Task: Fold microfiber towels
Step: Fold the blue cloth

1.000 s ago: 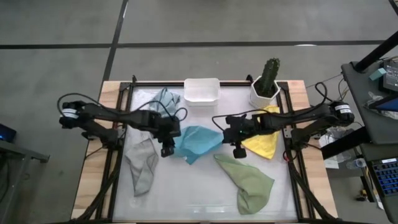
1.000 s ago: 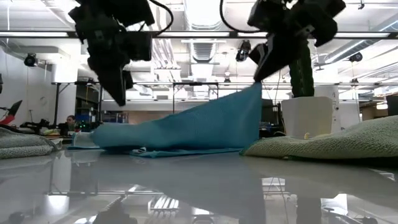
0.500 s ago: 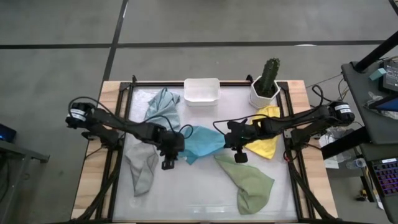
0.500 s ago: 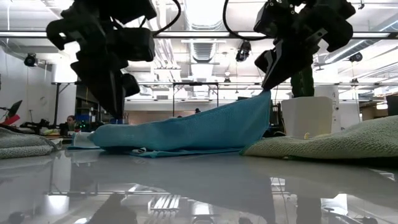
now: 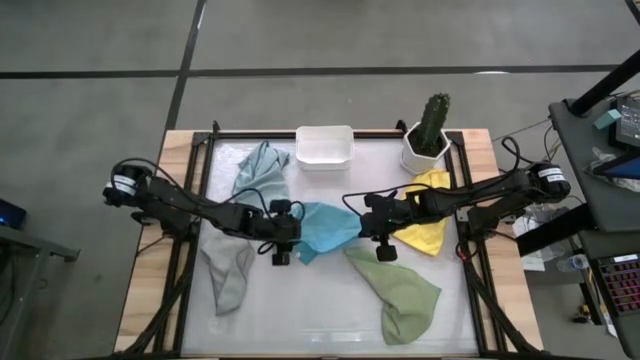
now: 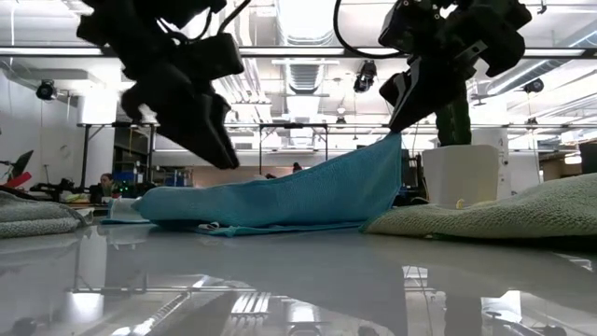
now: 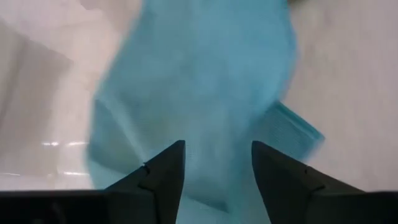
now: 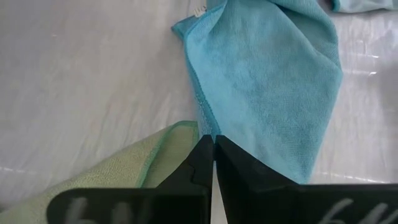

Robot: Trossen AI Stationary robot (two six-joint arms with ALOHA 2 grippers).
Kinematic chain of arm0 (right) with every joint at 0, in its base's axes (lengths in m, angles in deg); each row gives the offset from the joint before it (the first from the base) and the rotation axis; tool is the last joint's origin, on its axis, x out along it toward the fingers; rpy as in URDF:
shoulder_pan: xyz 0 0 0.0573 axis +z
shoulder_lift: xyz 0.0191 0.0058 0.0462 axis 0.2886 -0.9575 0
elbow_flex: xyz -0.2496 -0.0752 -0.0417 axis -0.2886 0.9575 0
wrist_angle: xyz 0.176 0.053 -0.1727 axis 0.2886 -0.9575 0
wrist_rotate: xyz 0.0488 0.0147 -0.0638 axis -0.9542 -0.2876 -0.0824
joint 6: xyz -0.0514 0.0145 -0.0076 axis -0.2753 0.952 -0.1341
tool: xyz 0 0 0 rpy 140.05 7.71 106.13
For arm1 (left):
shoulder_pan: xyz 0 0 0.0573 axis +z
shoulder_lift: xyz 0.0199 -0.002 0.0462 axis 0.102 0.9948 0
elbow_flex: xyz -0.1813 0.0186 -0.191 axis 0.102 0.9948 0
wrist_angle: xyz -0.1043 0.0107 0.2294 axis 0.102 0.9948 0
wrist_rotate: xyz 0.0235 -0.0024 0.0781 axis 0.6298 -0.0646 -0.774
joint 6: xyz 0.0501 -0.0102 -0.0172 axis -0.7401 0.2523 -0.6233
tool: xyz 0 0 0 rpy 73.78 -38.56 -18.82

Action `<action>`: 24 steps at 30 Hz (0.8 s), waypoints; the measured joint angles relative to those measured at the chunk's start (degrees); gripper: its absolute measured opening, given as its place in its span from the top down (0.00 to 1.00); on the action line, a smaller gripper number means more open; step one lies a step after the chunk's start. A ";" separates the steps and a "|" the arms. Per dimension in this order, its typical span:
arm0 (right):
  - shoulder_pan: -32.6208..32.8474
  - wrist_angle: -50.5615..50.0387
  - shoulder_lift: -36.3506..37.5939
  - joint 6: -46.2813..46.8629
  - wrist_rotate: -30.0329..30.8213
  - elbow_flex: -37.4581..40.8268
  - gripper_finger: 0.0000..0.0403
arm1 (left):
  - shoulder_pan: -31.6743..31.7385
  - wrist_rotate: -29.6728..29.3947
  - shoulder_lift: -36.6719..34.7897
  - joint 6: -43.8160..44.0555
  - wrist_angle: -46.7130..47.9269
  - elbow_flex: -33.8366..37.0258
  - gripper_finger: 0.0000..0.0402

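Observation:
The bright blue towel (image 5: 325,228) lies crumpled at the table's middle, its left part on the table and its right corner raised. My right gripper (image 5: 366,224) is shut on that corner. My left gripper (image 7: 217,152) is open and hovers tilted just above the towel's left part (image 6: 187,201), touching nothing. The sage green towel (image 5: 402,290), yellow towel (image 5: 425,230), grey towel (image 5: 228,265) and pale blue-grey towel (image 5: 262,165) lie crumpled around it. My right gripper pinches the blue towel's hemmed edge at its right corner (image 8: 205,124) between its two shut fingers, slanting down from above. The corner (image 6: 394,140) is lifted clear of the table. The cloth slopes down from it to the part that rests on the table.
A white tub (image 5: 324,146) and a potted cactus (image 5: 428,138) stand along the far edge. The green towel's tip (image 8: 168,146) lies right beside the held corner. Bare table shows at the near middle (image 5: 310,310).
My left gripper has gone toward the table's right edge, in over the blue towel's left part, and has tipped so its fingers slant toward the towel. My right gripper has sunk a little, so the held corner stands slightly lower.

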 joint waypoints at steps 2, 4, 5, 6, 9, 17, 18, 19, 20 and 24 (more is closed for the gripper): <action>0.00 0.08 0.00 0.00 0.00 0.00 0.98 | 0.15 3.08 0.00 0.02 -1.85 0.83 0.60; 0.00 0.10 0.00 -0.05 0.00 0.00 0.98 | 0.13 6.79 0.37 0.38 -2.36 1.31 0.62; 0.00 0.10 0.00 -0.09 0.00 0.00 0.98 | 0.05 7.41 0.76 1.11 -2.25 1.31 0.63; 0.00 0.10 0.00 -0.11 0.00 0.00 0.98 | 0.05 7.61 0.93 1.73 -1.52 1.33 0.64; 0.00 0.12 0.00 -0.43 0.02 0.03 0.98 | 0.17 8.57 1.29 3.16 -0.67 1.34 0.67; 0.00 -0.05 -0.04 -0.38 0.02 0.35 0.98 | 0.13 18.72 2.30 7.05 2.91 1.29 0.76; 0.00 -0.15 -0.04 -0.43 0.02 0.37 0.98 | 0.12 19.71 2.13 7.71 3.78 1.20 0.77; 0.00 -0.14 -0.04 -0.46 0.02 0.39 0.98 | 0.01 20.37 1.97 8.58 5.13 1.12 0.79; 0.00 -0.08 -0.04 -0.46 0.02 0.39 0.98 | 0.01 21.03 1.81 9.26 6.20 1.07 0.80; 0.00 -0.09 -0.04 -0.85 0.02 0.44 0.98 | -0.27 21.67 1.33 10.59 9.92 1.21 0.83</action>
